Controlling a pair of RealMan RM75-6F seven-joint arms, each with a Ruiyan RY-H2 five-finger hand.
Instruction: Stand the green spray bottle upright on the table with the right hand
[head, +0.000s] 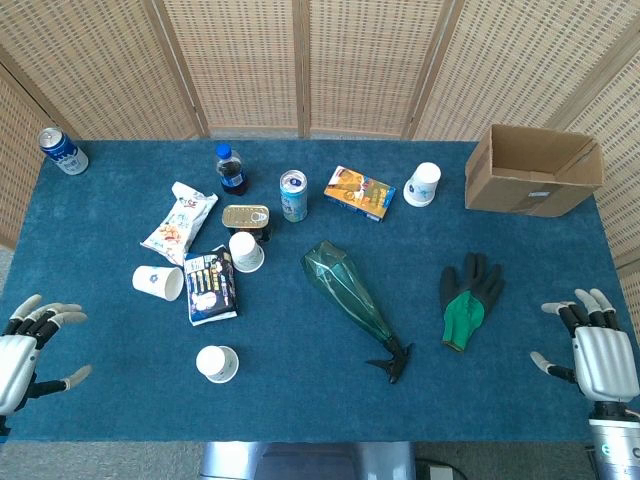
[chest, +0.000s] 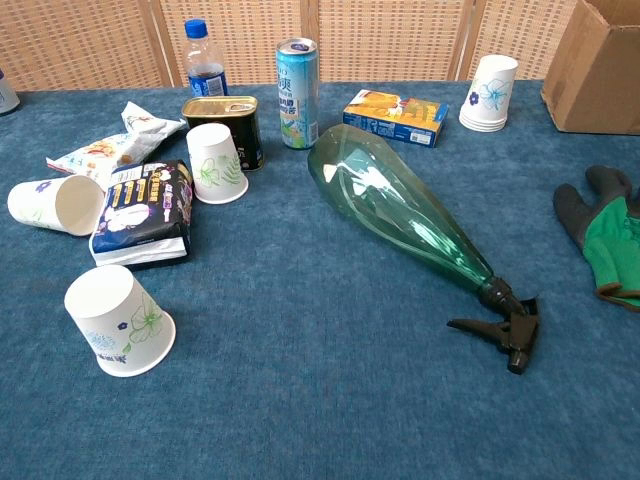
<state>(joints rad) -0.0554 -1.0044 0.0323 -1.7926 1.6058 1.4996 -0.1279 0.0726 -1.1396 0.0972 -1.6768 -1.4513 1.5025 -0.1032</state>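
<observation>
The green spray bottle (head: 348, 291) lies on its side in the middle of the blue table, its wide base toward the back and its black trigger nozzle (head: 392, 359) toward the front. The chest view shows the same bottle (chest: 400, 200) with its nozzle (chest: 508, 328) at the right. My right hand (head: 592, 345) hovers over the table's front right corner, fingers spread, holding nothing, well to the right of the bottle. Over the front left edge my left hand (head: 28, 345) is open too. Neither hand shows in the chest view.
A green and black glove (head: 468, 297) lies between the bottle and my right hand. A cardboard box (head: 532, 170) stands at the back right. Paper cups (head: 217, 363), a snack bag (head: 209, 285), cans (head: 293, 195), a cola bottle (head: 231, 169) and a small carton (head: 359, 192) crowd the left and back.
</observation>
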